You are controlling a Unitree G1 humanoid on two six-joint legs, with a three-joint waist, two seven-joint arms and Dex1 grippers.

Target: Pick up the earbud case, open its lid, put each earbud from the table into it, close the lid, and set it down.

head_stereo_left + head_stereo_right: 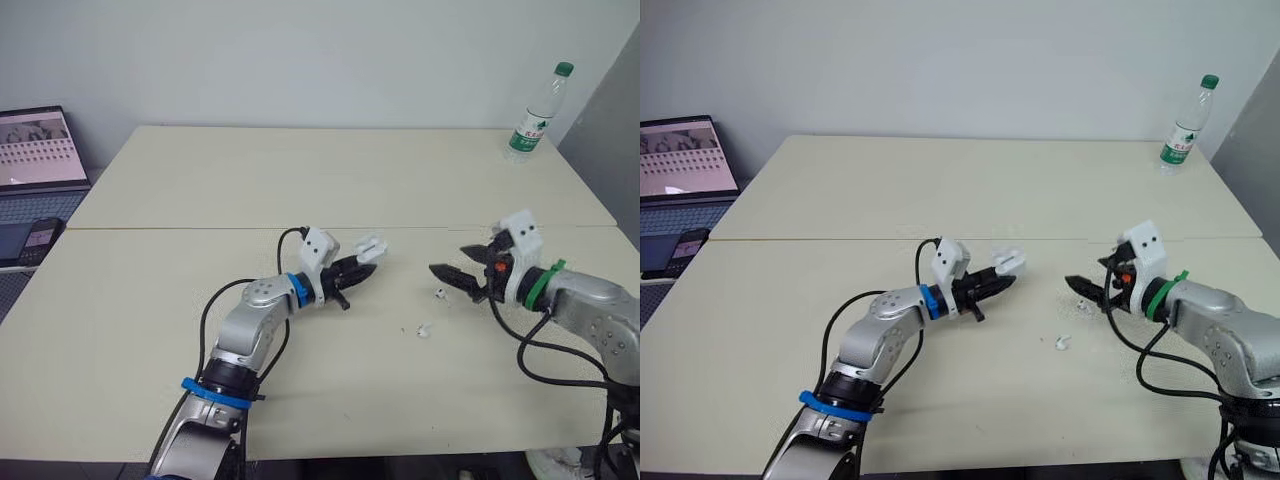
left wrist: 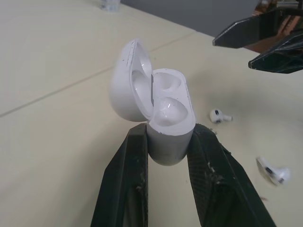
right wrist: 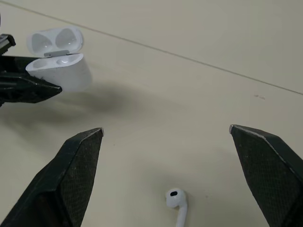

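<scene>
Two white earbuds lie loose on the matte cream table (image 1: 300,180): first earbud (image 3: 176,201), glossy, with a rounded head, short stem and a dark spot, sits just below the right gripper (image 3: 165,128), between its fingers; second earbud (image 1: 424,329) lies between the two grippers, a bit nearer the right one. Right gripper is spread wide with nothing in it; its black fingers (image 3: 78,163) are wedge-shaped and rough-textured. Left gripper (image 1: 365,268) pinches the earbud case (image 2: 163,118) by its lower body, off the table. Case is smooth glossy white plastic, pill-rounded, with the lid flipped up on its hinge and two moulded wells inside, both empty; no marking readable. Far beyond the right gripper stands a clear plastic bottle (image 1: 535,115) with a green cap and a green-and-white label, text illegible.
</scene>
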